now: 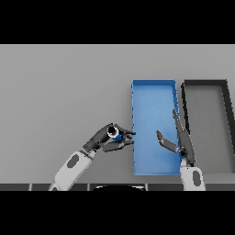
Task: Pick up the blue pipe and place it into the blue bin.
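While right hand idles, left hand pinches blue pipe.

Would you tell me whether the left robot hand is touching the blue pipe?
Touching: in the head view, the left robot hand has fingers and thumb curled around the blue pipe.

Matt grey table, smooth matt blue bin, matt dark bin.

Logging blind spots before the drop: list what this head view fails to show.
- Small blue pipe: mostly wrapped by the left robot hand; its length is hidden.
- Blue rectangular bin: right robot hand covers part of its floor and right wall.
- Dark grey rectangular bin: left wall partly hidden by the right robot hand.
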Controlling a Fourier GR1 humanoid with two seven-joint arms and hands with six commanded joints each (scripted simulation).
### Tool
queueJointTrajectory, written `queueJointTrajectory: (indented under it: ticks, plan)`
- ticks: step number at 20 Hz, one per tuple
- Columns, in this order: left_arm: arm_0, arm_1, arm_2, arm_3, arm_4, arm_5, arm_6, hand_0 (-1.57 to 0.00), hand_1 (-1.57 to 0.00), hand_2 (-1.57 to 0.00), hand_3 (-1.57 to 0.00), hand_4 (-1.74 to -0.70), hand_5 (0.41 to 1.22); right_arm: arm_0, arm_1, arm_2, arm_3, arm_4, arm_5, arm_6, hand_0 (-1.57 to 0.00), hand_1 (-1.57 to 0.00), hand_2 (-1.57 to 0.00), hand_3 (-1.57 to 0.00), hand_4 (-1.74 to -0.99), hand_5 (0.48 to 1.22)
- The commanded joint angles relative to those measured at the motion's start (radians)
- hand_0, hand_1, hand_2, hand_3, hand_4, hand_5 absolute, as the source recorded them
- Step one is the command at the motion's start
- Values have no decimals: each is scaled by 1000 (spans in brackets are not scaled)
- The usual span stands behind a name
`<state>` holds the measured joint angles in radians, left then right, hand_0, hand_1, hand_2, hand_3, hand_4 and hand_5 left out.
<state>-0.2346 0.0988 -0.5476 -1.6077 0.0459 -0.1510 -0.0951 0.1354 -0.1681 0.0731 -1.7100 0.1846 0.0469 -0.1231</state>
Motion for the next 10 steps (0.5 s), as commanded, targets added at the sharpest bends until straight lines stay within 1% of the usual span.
queueJointTrajectory:
  ticks: [1, 2, 3, 5, 7, 8, 9, 10]
  plan:
    - [3, -1, 1, -12, 2, -1, 25, -1564, -1565, -1566, -1566, -1466, 1219, 1, -5, -5, -11, -8, 3, 5, 1, 1, 1, 1, -1158, 643]
    - [3, -9, -5, -3, -11, -5, 41, -1565, -1566, -1567, -1567, -1467, 1219, -15, -7, -14, 3, -14, 1, 21, 1, 1, 1, 1, -1155, 642]
    - [13, -16, -13, -1, -24, -7, 39, -1566, -1567, -1568, -1568, -1467, 1220, -12, -5, -12, -2, -11, -2, 14, 1, 1, 1, 1, -1151, 643]
    - [9, -26, -1, 8, -32, -8, 43, -1568, -1569, -1569, -1569, -1466, 1220, 18, -2, -6, -29, 8, -18, 5, 1, 1, 1, 1, -1141, 643]
    - [14, -29, 7, 3, -29, -23, 32, -1569, -1569, -1570, -1570, -1466, 1220, 61, 4, 0, -68, 34, -43, 6, 1, 1, 1, 1, -1138, 643]
    - [9, -29, 10, 4, -40, -25, 42, -1569, -1570, -1570, -1570, -1466, 1220, 83, 7, 3, -89, 48, -56, 10, 1, 1, 1, 1, -1166, 643]
    - [17, -32, 7, 5, -48, -28, 34, -1570, -1570, -1570, -1570, -1466, 1220, 101, 6, 1, -115, 59, -68, 21, 1, 1, 1, 1, -1188, 643]
    - [9, -37, 17, 15, -48, -33, 42, -1570, -1570, -1570, -1570, -1466, 1220, 108, 10, 3, -119, 70, -77, 32, 1, 1, 1, 1, -1191, 642]
